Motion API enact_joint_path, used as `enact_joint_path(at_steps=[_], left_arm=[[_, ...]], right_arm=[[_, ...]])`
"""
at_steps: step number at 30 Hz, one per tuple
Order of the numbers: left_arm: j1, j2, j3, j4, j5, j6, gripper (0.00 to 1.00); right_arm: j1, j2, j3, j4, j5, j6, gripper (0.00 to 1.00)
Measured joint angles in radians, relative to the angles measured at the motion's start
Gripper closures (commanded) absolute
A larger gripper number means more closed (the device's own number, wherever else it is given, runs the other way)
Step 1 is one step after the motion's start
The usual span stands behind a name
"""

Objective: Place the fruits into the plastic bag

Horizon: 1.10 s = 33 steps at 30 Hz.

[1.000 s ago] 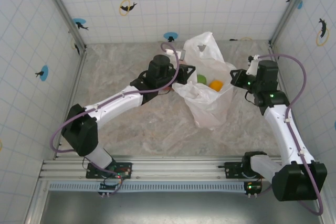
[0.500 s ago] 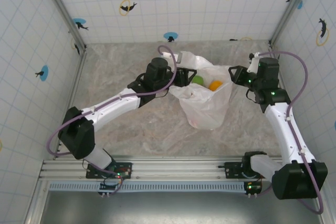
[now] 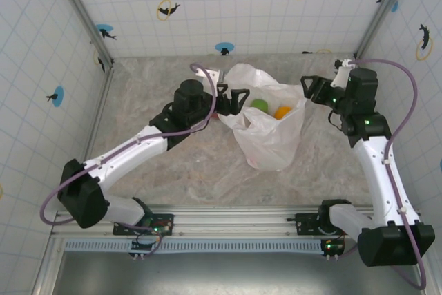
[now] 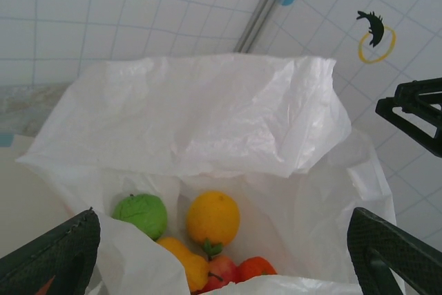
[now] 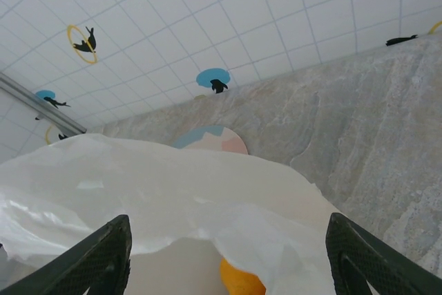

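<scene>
White crinkled plastic bag [image 3: 271, 139] stands toward the far side, fruits [image 4: 213, 217] piled inside. Left gripper [image 3: 233, 99] near its left rim and right gripper [image 3: 311, 90] near its right rim both gape wide, holding nothing.

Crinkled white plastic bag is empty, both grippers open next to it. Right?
No, the crinkled white plastic bag holds fruit: left wrist view shows a green fruit, an orange and others inside. Left gripper and right gripper are open beside it.

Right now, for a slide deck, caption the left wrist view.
Open left gripper faces the plastic bag holding fruits.
</scene>
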Motion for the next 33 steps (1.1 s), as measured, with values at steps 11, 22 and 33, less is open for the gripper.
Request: enact_joint_path(at_steps=[11, 22, 33], left_arm=[[0.109, -0.115, -0.087, 0.013, -0.052, 0.013, 0.02], [0.321, -0.183, -0.262, 0.013, -0.132, -0.05, 0.02], [0.473, -0.208, -0.462, 0.031, -0.358, -0.068, 0.02]], right_arm=[[-0.047, -0.016, 0.051, -0.037, 0.072, -0.066, 0.11], [-0.177, -0.031, -0.064, -0.013, 0.138, -0.069, 0.0], [-0.199, -0.063, -0.417, 0.152, 0.278, -0.001, 0.0]])
